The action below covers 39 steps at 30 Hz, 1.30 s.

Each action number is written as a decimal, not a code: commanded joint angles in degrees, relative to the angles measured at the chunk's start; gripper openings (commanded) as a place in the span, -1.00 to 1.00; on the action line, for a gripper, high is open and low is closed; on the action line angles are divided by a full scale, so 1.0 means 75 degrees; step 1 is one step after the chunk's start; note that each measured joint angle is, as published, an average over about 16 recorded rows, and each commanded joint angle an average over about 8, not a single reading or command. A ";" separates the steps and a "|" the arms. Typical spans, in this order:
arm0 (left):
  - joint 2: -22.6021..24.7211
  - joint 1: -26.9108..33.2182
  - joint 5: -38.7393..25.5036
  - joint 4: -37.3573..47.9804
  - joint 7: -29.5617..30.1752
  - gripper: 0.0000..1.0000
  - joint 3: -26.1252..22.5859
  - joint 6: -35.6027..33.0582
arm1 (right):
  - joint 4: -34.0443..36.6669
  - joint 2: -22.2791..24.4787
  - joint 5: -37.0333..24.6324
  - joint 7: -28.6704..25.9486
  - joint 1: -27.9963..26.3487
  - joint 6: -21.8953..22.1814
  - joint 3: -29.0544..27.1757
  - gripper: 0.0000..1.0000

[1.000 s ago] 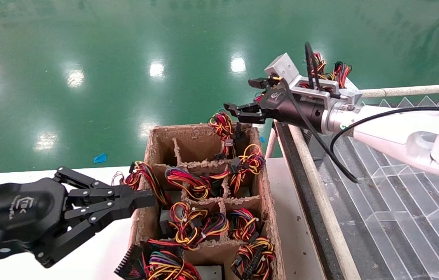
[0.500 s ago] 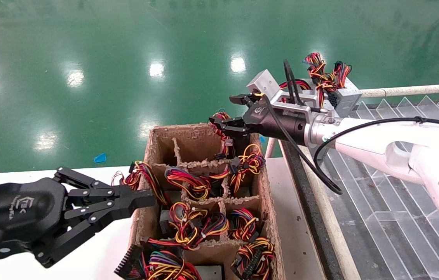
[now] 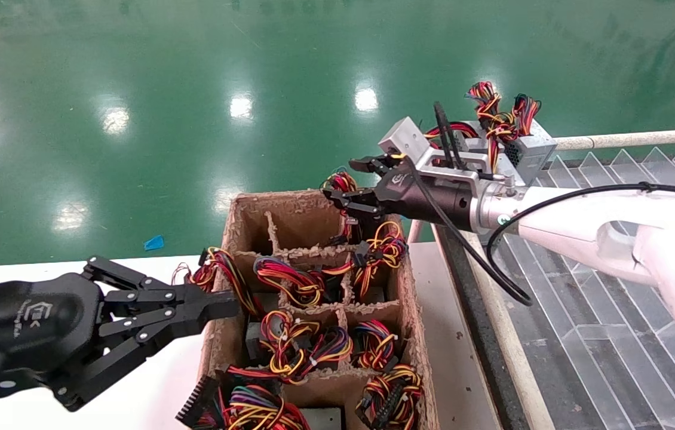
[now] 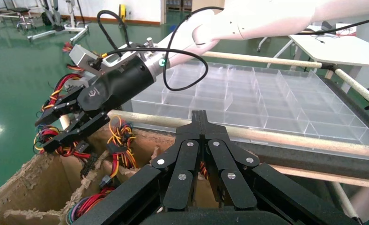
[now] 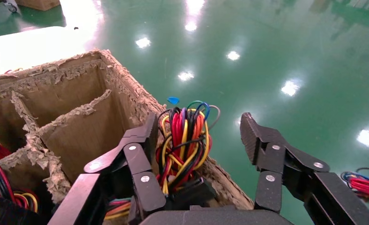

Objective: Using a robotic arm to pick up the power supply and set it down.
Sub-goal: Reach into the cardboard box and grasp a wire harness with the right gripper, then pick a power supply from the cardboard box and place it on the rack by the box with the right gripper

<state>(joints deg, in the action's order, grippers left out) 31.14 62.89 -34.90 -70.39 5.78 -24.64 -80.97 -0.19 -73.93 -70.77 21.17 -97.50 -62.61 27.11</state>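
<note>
My right gripper (image 3: 341,179) hangs open over the far right corner of the cardboard box (image 3: 290,215). In the right wrist view a red, yellow and black wire bundle (image 5: 182,136) stands up between the open fingers (image 5: 199,124), close to one finger and apart from the other. The metal body under that bundle is hidden in its compartment. One grey power supply (image 3: 525,149) with its wires sits behind the right wrist, at the far end of the clear tray (image 3: 600,334). My left gripper (image 3: 233,304) is shut and empty at the box's near left side.
The box's other compartments hold several more wire bundles (image 3: 290,343). A pale rail (image 3: 493,310) and a dark strip separate the box from the clear divided tray. White table (image 3: 152,394) lies under my left arm. Green floor lies beyond.
My right arm has swung left and down from the tray toward the box's far right corner, still open. The grey power supply behind it is now uncovered. The left arm has not moved.
</note>
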 commanded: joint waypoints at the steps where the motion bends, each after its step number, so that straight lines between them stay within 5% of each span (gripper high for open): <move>1: 0.0000 0.0000 0.0000 0.0000 0.0000 -1.00 0.0000 0.0000 | 0.0016 0.0016 0.0004 -0.0011 0.0002 -0.0019 -0.0002 -1.00; 27: 0.0000 0.0000 0.0000 0.0000 0.0000 -1.00 0.0000 0.0000 | -0.0064 0.0390 -0.0126 -0.0120 -0.0155 -0.1127 0.0090 -1.00; 33: 0.0000 0.0000 0.0000 0.0000 0.0000 -1.00 0.0000 0.0000 | -0.0290 0.0596 -0.0104 0.0027 -0.0405 -0.1859 0.0079 -1.00; 39: 0.0000 0.0000 0.0000 0.0000 0.0000 -1.00 0.0000 0.0000 | -0.0695 0.0831 -0.0069 0.0281 -0.0864 -0.3178 0.0083 -1.00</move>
<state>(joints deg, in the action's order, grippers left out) 31.14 62.89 -34.90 -70.39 5.78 -24.64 -80.97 -5.62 -67.79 -71.41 23.26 -104.17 -85.05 27.92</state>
